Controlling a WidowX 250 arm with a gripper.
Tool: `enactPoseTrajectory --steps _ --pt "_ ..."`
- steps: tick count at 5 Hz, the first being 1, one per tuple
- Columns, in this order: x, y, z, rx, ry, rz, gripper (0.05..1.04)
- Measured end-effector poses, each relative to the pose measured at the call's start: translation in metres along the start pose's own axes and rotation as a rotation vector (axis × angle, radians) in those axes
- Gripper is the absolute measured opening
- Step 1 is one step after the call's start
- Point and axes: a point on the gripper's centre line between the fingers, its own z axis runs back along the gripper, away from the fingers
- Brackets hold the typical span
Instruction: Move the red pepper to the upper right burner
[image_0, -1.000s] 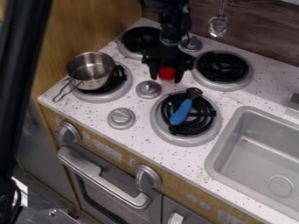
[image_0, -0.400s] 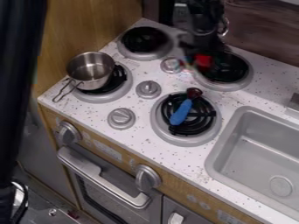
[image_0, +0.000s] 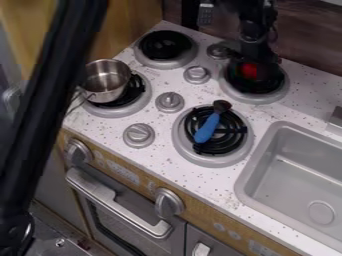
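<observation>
Camera view: The gripper (image_0: 258, 61) is positioned over the upper right burner (image_0: 257, 100). The red pepper (image_0: 248, 71) is located directly below the gripper body, within the burner outline; contact with the coil cannot be determined. Jaw state, wide, narrow or clamped on the pepper, cannot be determined. A steel saucepan (image_0: 104, 84) rests on the lower left burner (image_0: 117, 112). A blue-handled utensil (image_0: 207, 128) lies across the lower right burner (image_0: 214, 161).

Arm: black one (image_0: 254, 17), drops in from the far side, a bit right of the middle
Wrist: black too (image_0: 254, 39), sits pretty much right above the gripper
Gripper: hangs down at far right (image_0: 258, 67), grip's too dark to make out
</observation>
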Motion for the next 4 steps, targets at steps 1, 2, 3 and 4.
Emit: enactPoseTrajectory --steps 1,2,3,4 --pt "-0.004 0.000 -0.002 0.005 0.013 0.000 0.805" --pt "-0.016 0.001 -0.006 0.015 0.057 0.000 1.005" --pt "-0.017 -0.003 0.001 0.009 0.044 -0.002 0.999" --pt "-0.016 -0.001 0.040 0.047 0.015 0.009 0.999"
